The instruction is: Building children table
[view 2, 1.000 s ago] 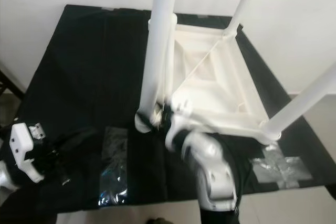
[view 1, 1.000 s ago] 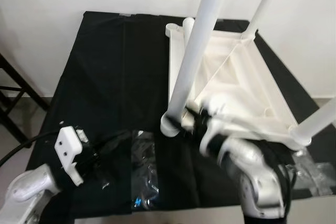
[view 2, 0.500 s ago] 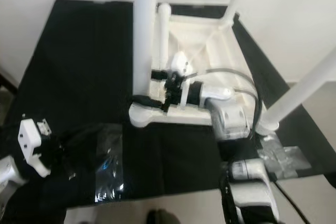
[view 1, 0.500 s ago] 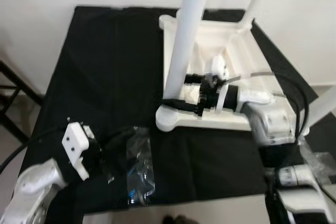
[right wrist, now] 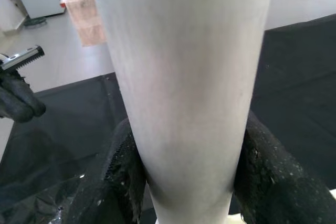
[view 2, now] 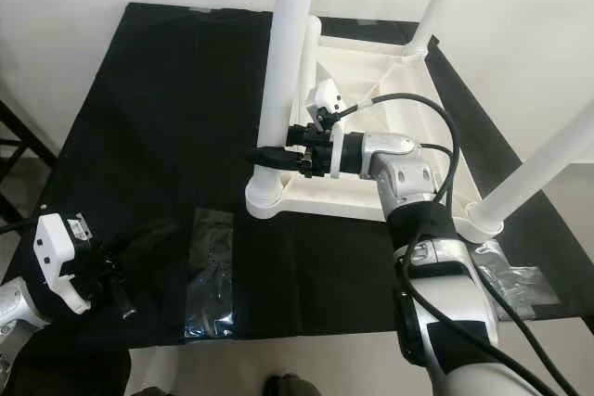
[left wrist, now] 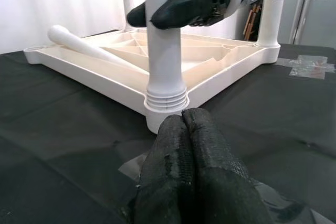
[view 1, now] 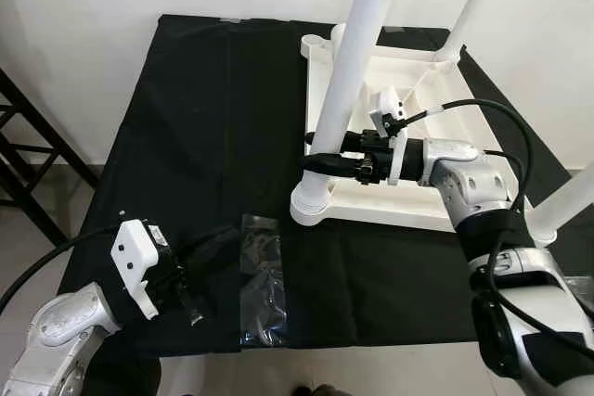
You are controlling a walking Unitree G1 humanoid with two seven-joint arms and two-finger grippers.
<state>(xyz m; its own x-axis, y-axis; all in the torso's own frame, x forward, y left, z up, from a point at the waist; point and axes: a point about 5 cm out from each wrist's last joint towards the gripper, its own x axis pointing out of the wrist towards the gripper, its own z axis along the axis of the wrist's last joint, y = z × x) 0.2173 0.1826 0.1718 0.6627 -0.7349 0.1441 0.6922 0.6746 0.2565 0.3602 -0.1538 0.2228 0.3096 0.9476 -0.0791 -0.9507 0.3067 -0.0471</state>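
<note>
1. I have the table (view 1: 408, 183) upside down on the black-clothed counter (view 1: 204, 118), its legs pointing up.
2. My right claw (view 1: 320, 162) is clamped round the near-left leg (view 1: 348, 90), low down, just above its socket at the table's corner. In the right wrist view the two fingers (right wrist: 123, 177) sit one on each side of the white tube.
3. The leg's long axis runs straight up out of its corner, while the claw reaches in across it from the right, roughly level. Any turning or seating of the leg hinges on that crossing grip.
4. The right arm is the one on the job. My left claw (view 1: 190, 271) sits low at the counter's near-left edge, well apart from the table, with its fingers pressed together and holding nothing.
5. A loose leg (left wrist: 84, 45) lies inside the upturned frame, and a strip of clear tape lies beside the left claw.
6. Compared with a second ago, the right arm has stretched out flat to the leg and the blur is gone. The left claw has hardly moved.
</note>
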